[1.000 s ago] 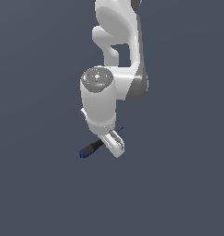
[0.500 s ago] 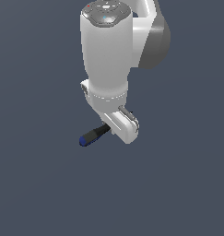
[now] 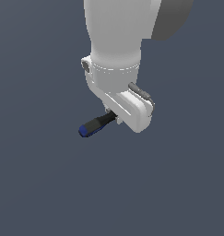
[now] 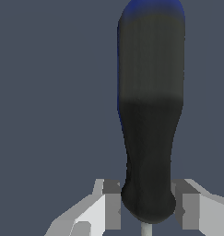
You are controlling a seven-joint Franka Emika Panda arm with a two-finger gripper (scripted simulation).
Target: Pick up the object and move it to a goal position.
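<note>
Claw (image 4: 145, 209) closed on the screwdriver (image 3: 97, 125). In the wrist view I see one finger (image 4: 111, 205) on each side of the handle's narrow end, right where the thin shaft begins, the pads touching or very nearly touching it. So the grip sits at the shaft end of the handle, not at its middle.

From the claw, the handle runs straight out, long axis across the line between the fingers, blue butt end farthest away. In the exterior view it sticks out toward that view's left and slightly downward from under the claw (image 3: 117, 117). No table shows in either view, only flat grey behind.

My read: carry phase. Most of the tool's length overhangs one side, so it may pivot in the grip.
</note>
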